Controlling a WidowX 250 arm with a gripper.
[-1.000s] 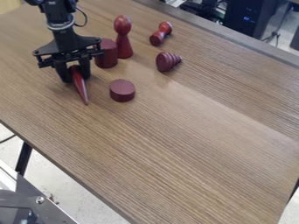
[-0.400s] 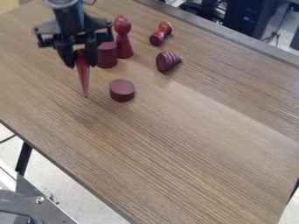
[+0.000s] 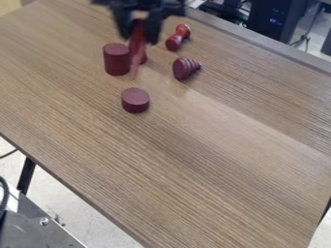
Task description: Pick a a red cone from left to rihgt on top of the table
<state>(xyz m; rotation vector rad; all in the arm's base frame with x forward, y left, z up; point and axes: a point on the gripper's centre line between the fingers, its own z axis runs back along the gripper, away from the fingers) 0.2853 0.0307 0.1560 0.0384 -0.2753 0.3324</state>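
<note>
The black gripper [image 3: 139, 30] hangs near the top edge of the view, left of centre, above the table. It is shut on the red cone [image 3: 136, 51], which points tip down. Behind the cone stands a red pawn-like piece, mostly hidden by the cone and gripper. The wooden table [image 3: 194, 160] lies below.
A red cylinder [image 3: 117, 60] stands just left of the cone. A short red disc [image 3: 135, 100] sits nearer the camera. To the right lie a ridged red cone-shaped piece [image 3: 186, 68] and a small dumbbell-shaped piece [image 3: 178, 38]. Dark equipment stands beyond the far edge.
The gripper has risen and moved right with the red cone, from left of the cylinder to in front of the pawn-like piece. The other pieces have stayed put.
</note>
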